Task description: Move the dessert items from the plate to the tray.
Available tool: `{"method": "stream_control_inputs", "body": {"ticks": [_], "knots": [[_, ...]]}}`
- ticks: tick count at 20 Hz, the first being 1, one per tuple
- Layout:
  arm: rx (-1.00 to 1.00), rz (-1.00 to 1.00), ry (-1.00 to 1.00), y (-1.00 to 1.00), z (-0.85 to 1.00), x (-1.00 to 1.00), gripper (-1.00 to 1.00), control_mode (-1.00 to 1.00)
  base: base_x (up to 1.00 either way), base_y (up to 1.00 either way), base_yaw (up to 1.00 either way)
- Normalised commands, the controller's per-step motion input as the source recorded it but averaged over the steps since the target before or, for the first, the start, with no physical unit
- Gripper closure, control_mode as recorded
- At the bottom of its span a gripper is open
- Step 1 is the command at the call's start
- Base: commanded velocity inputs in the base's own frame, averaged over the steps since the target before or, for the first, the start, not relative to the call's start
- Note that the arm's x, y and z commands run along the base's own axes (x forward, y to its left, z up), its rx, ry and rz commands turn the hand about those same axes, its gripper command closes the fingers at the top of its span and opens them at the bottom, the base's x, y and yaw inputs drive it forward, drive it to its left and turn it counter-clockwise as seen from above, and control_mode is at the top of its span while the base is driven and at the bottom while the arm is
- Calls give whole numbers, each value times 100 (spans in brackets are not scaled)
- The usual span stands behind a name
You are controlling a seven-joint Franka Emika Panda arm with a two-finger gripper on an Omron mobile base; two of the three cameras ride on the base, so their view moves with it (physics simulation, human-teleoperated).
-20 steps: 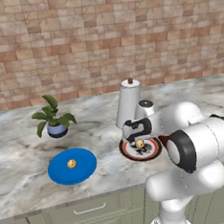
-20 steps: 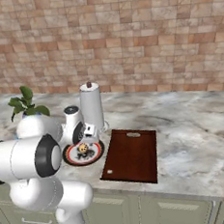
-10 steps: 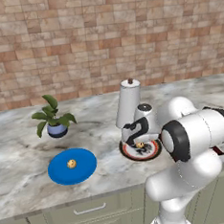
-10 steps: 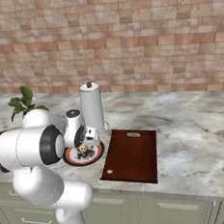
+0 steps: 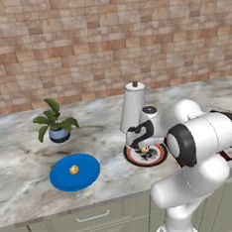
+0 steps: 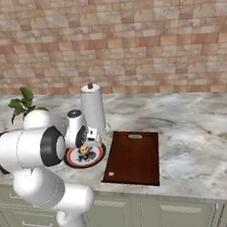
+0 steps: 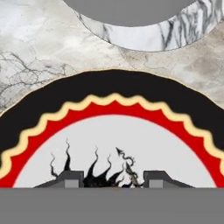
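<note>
The pincer hangs over the patterned plate, clenched on a dessert item. The tray lies at the plate's 3 o'clock.

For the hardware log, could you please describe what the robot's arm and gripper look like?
The arm is glossy white, built of rounded, bulbous links with dark bands at the joints. The gripper is a white block with dark grey trim; its jaws end in small dark grey square tips. No cables or markings are visible.
</note>
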Motion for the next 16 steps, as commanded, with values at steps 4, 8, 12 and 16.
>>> {"method": "stream_control_inputs", "body": {"ticks": [4,8,12,16], "knots": [[0,-8,-18,-14,35,-25,100,-100,0,0,0],[0,-3,-20,-41,92,0,100,-100,0,0,0],[0,3,-5,-99,49,8,100,-100,0,0,0],[0,17,-1,-100,39,35,100,-100,0,0,0]]}}
